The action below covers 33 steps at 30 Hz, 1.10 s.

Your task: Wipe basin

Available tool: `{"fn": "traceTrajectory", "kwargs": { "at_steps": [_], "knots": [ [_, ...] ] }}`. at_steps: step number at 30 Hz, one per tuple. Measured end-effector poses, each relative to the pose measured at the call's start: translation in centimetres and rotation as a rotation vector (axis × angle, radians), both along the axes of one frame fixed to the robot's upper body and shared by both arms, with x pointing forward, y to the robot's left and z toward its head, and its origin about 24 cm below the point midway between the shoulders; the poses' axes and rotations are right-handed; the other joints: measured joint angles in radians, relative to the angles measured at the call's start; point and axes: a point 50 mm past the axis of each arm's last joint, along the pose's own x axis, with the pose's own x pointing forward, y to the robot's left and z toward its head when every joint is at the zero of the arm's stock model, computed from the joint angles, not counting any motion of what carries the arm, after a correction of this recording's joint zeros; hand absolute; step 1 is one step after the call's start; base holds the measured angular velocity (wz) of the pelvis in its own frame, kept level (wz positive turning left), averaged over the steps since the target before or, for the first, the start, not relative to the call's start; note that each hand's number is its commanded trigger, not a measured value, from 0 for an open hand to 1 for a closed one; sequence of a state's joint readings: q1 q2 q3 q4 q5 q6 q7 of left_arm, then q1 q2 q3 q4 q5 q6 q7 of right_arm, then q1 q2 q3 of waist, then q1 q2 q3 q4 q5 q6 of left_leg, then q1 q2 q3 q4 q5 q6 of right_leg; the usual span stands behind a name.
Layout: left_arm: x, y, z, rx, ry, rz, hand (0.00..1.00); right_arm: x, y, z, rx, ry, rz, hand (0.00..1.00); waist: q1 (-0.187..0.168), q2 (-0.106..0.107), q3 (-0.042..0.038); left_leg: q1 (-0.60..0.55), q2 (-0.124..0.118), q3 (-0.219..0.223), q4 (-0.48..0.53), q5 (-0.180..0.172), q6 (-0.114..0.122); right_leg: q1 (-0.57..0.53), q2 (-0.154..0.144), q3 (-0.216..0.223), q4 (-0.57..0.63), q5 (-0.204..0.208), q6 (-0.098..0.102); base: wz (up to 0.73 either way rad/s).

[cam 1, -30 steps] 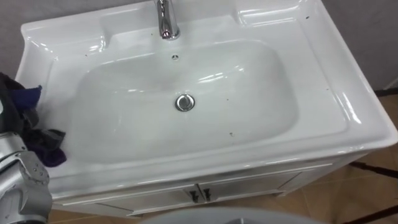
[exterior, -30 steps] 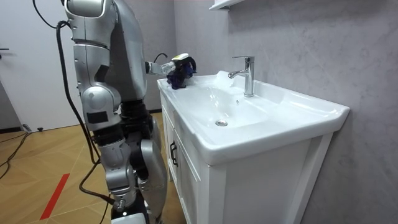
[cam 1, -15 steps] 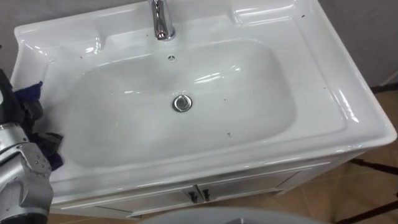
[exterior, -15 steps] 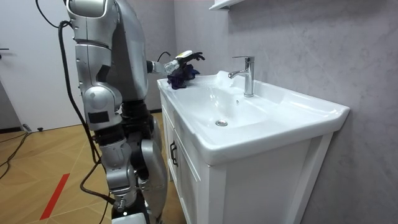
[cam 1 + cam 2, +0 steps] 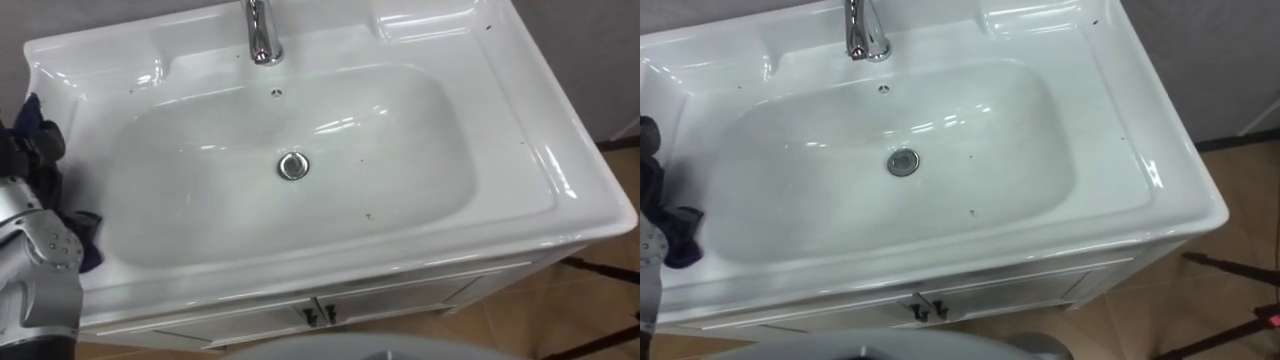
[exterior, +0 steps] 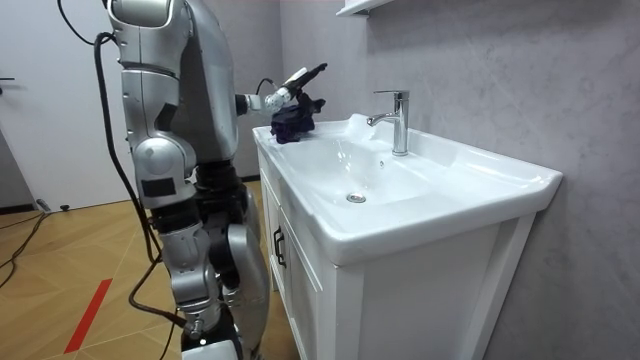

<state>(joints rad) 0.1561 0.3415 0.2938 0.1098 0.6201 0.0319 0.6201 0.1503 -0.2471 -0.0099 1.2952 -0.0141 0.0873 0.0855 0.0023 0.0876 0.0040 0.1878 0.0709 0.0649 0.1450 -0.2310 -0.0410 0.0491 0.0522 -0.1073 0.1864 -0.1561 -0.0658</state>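
Note:
The white basin (image 5: 560, 170) has a chrome faucet (image 5: 262, 35) at the back and a round drain (image 5: 293, 166) in the middle of its bowl. A dark purple cloth (image 6: 293, 125) lies bunched on the basin's left rim; a corner of the cloth (image 5: 88, 232) shows beside my forearm. My left hand (image 6: 300, 80) is raised just above the cloth with its fingers straight and open, and nothing is held. The left hand (image 5: 30, 145) shows at the left edge of the left eye view. A few small dark specks (image 5: 367, 215) dot the bowl.
I stand at the front of the white vanity cabinet (image 6: 300, 280), whose door handles (image 5: 320, 315) sit below the basin's front edge. A grey wall stands behind the faucet (image 6: 398, 120). Wooden floor lies to my right (image 5: 1240, 290).
My left hand has uncurled from the cloth and risen off it, fingers now straight. The cloth has stayed on the left rim.

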Motion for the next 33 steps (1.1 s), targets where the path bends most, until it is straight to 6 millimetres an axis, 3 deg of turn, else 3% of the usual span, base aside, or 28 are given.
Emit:
{"fn": "traceTrajectory", "kwargs": {
  "at_steps": [15, 23, 33],
  "knots": [
    [1.6, 0.2, 2.4, -0.024, -0.169, 0.005, 0.00, 0.0, 0.5, -0.2, 0.016, 0.004, -0.014, 0.00, 0.005, 0.010, -0.0017, 0.004, 0.000, 0.006, 0.000, 0.000, 0.000, 0.000, 0.001, 0.006, 0.001, 0.000, 0.000, -0.02],
    [0.8, 0.8, 6.4, 0.070, -0.375, 0.045, 0.00, -0.6, 0.4, -0.2, 0.002, 0.027, -0.023, 0.00, 0.007, 0.012, -0.0021, -0.001, 0.000, 0.015, 0.000, 0.000, 0.000, -0.008, 0.003, 0.019, 0.003, 0.000, 0.000, -0.05],
    [0.4, 2.3, 7.9, 0.048, -0.456, 0.104, 0.00, -1.1, 0.6, -0.2, 0.018, 0.047, 0.007, 0.00, 0.026, 0.028, -0.0017, -0.007, -0.001, 0.015, -0.002, 0.000, 0.000, -0.013, 0.003, 0.025, 0.003, 0.001, 0.000, -0.01]
  ]
}}
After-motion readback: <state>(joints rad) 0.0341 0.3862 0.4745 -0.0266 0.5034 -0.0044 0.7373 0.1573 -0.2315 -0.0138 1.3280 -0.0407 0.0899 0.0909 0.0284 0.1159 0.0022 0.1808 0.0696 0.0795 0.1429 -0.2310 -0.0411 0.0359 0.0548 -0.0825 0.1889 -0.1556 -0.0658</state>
